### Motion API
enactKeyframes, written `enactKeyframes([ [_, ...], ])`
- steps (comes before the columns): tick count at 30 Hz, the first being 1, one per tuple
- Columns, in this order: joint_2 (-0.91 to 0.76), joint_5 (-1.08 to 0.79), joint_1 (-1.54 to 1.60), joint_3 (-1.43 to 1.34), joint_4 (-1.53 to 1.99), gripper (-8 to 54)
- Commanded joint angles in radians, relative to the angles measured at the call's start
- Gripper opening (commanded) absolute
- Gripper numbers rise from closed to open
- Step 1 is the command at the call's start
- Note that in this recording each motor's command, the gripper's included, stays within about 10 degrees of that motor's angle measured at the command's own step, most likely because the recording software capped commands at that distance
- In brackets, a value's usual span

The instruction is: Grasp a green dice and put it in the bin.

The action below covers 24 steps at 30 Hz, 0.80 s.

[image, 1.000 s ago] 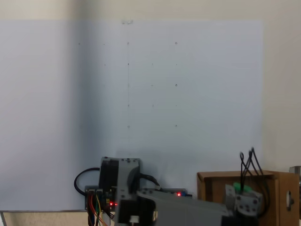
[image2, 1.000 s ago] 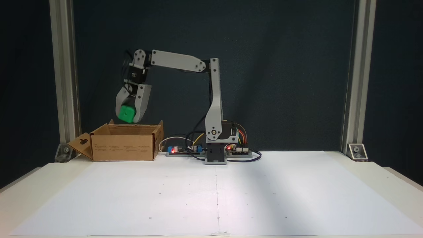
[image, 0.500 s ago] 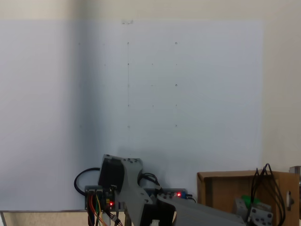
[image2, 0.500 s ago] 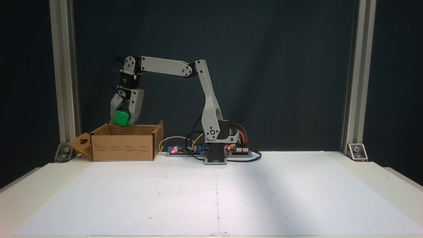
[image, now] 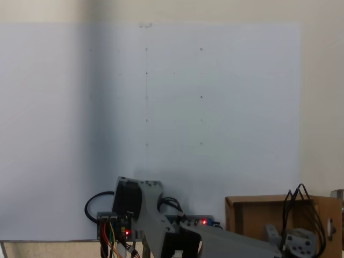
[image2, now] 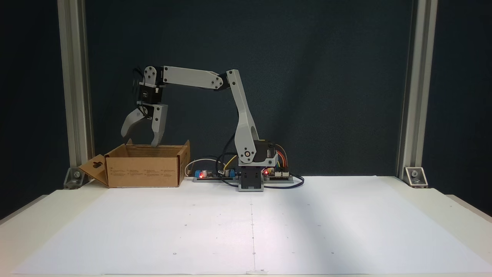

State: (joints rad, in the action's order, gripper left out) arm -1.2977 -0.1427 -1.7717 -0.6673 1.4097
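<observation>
Just above the bin's [image2: 144,166] open top, the tool [image2: 140,140] hangs with its jaws spread wide and nothing between them; one tip reaches about to the level of the rim, the other sits higher. The bin, a brown cardboard box with upright flaps, stands directly under the tool, one flap folded outward on the side away from the arm's base [image2: 250,181]. The green dice cannot be made out in either fixed view; the box walls hide whatever lies inside. Beyond the box, on the side away from the base, a metal post [image2: 75,92] rises close by, leaving little room there. Toward the base, circuit boards [image2: 206,174] with red lights and looping wires lie along the back edge of the surface [image2: 453,207]. In front of the tool a broad white paper sheet [image2: 307,231] with faint dots and a centre line spreads across the surface. A dark backdrop closes the room behind. In a fixed view the tool [image: 287,242] and the bin [image: 252,217] are cut off by the lower edge, and the arm's forelink is blurred.
</observation>
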Motion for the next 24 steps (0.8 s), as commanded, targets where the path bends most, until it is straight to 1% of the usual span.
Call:
enactKeyframes([
  [1, -0.038, -0.031, 0.031, 0.074, -0.104, 45.5],
  [7, -0.236, 0.138, 0.166, 0.074, -0.187, 44.8],
  [12, -0.379, 0.276, 0.456, 0.074, -0.184, 44.8],
  [14, -0.423, 0.296, 0.569, 0.074, -0.179, 45.0],
  [18, -0.477, 0.333, 0.818, 0.074, -0.181, 44.9],
  [23, -0.489, 0.331, 1.175, 0.074, -0.198, 44.7],
  [24, -0.488, 0.333, 1.287, 0.072, -0.212, 44.7],
])
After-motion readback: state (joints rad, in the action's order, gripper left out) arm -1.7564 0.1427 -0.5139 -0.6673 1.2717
